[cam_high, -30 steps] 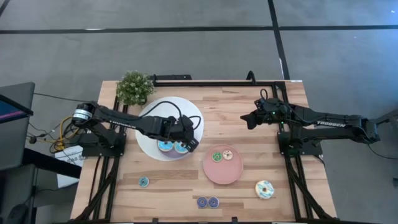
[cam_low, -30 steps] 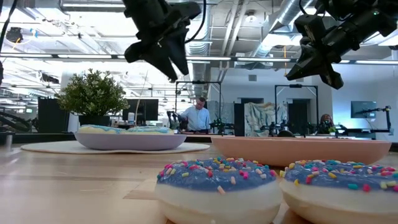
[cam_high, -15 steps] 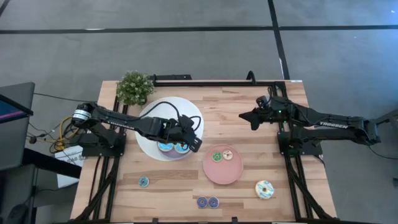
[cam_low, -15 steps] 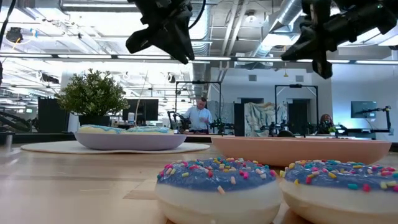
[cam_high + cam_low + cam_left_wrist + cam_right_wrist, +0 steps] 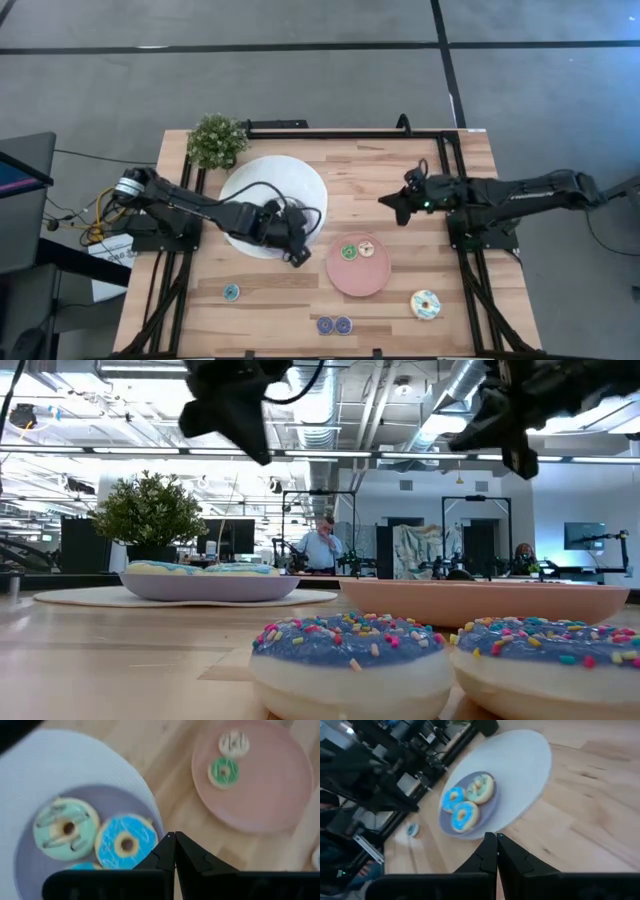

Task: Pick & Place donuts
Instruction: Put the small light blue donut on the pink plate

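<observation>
The donuts are being kept in sorted groups on the desk, which suggests a job partly done: three are lying in the lilac bowl on the white mat, two are sitting on the pink plate just beside the bowl, and four are being left loose on the bare wood beyond the plate. The left hand is being held above the bowl's edge on the plate side, clenched and empty, with its fingertips pressed together in the left wrist view; this is judged to be a move between one drop and the next pickup. The right hand is being held in the air near the plate, on the side away from the loose donuts, likewise clenched on nothing and moving. In the bowl, a blue-iced donut is being shown touching a pale green donut crossed with dark streaks, and a third blue one is being glimpsed at the gripper's edge. On the plate, a green donut is lying just beside a cream donut with dark stripes. Nearest the low camera, a pair of dark blue donuts with coloured sprinkles is being seen side by side.
</observation>
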Controlling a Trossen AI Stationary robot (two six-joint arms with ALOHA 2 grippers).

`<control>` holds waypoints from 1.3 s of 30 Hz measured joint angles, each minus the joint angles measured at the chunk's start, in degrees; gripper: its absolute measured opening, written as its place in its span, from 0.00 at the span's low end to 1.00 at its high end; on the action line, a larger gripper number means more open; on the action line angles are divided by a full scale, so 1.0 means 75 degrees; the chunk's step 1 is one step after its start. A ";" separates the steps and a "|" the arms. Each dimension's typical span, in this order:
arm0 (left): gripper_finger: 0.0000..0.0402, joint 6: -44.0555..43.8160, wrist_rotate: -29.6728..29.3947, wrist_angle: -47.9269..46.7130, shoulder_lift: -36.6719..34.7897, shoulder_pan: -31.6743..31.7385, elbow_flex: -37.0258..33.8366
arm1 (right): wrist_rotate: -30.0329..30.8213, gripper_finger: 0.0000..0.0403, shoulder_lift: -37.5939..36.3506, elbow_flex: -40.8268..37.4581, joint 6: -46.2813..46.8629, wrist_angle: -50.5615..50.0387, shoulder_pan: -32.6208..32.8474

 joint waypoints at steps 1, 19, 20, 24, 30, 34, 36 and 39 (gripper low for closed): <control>0.00 0.0002 0.0078 0.0041 -0.0072 -0.0071 -0.0168 | 0.0222 0.00 0.0238 0.0139 0.0070 0.0013 0.0230; 0.00 -0.1747 0.0699 0.0985 -0.3218 -0.2685 -0.3641 | 0.1184 0.00 0.5272 0.5489 0.2514 -0.5371 0.2594; 0.00 -0.1785 0.0851 0.0959 -0.3319 -0.2769 -0.3709 | 0.1180 0.00 0.5455 0.5724 0.2733 -0.5798 0.2664; 0.01 -0.1795 0.1053 0.0428 -0.3444 -0.2961 -0.3774 | 0.1221 0.00 0.5941 0.6225 0.3638 -0.6566 0.2982; 0.12 -0.2408 0.1360 -0.0519 -0.3392 -0.2953 -0.3777 | 0.1379 0.00 0.6108 0.6270 0.4773 -0.6363 0.3425; 0.25 -0.2616 0.1457 -0.0762 -0.3347 -0.2961 -0.3777 | 0.1434 0.00 0.6216 0.6271 0.5189 -0.6328 0.3599; 0.31 -0.2822 0.1405 -0.0828 -0.3339 -0.2961 -0.3777 | 0.1397 0.00 0.6244 0.6254 0.5259 -0.6357 0.3663; 0.41 -0.3029 0.1167 -0.0815 -0.3244 -0.2961 -0.3777 | 0.1379 0.00 0.6321 0.6264 0.5408 -0.6197 0.3702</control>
